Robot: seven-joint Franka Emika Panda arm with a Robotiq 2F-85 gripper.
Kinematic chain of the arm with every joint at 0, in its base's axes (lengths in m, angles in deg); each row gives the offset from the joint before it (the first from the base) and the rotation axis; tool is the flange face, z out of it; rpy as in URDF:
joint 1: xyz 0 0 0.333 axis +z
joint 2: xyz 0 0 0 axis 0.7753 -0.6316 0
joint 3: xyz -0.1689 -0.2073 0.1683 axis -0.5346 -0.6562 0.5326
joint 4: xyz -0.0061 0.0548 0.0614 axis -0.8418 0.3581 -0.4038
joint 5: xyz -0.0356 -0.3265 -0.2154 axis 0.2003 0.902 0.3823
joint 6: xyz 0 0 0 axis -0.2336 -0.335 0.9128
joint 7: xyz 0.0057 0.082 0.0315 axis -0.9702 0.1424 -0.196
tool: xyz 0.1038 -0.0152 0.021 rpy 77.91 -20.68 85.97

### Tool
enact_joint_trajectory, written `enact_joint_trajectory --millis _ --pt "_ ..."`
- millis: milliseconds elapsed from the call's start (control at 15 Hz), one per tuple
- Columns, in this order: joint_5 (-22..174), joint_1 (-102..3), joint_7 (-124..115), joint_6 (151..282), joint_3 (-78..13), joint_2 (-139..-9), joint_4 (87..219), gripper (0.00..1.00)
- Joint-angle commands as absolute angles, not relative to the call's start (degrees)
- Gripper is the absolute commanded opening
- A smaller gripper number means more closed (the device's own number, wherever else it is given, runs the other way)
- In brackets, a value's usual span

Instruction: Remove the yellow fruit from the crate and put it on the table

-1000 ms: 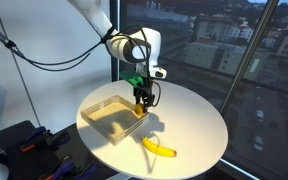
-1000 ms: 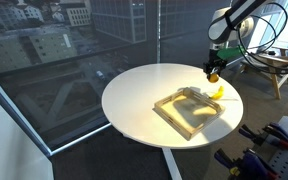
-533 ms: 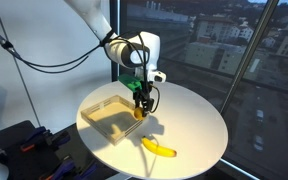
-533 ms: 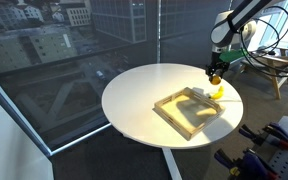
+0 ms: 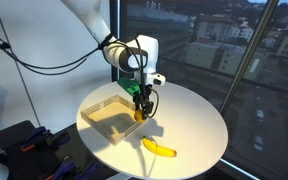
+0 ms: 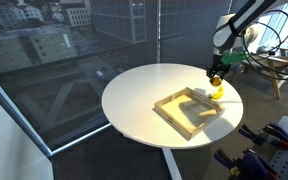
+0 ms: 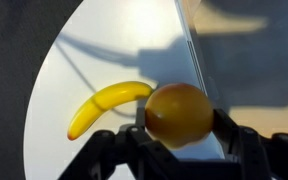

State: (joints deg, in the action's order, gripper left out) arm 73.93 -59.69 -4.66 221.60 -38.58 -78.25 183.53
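- While our tool [image 7: 180,125] pinches the yellow fruit [image 7: 179,112] right above the crate [image 5: 109,115] wall, we judge an early release could drop it back inside.
- Being round, it may roll off the table [image 5: 199,125] or bump the banana [image 7: 106,102] at nine o'clock.
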Motion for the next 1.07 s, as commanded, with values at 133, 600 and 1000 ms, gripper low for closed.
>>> enact_joint_trajectory --millis 133,600,1000 --pt "73.5 -60.5 -3.7 224.8 -38.6 -77.8 185.4 0.43" --pt "72.8 -61.1 -3.2 227.9 -38.4 -79.0 186.1 0.43" --pt "72.6 -61.9 -3.3 228.1 -38.5 -80.8 185.8 0.43"
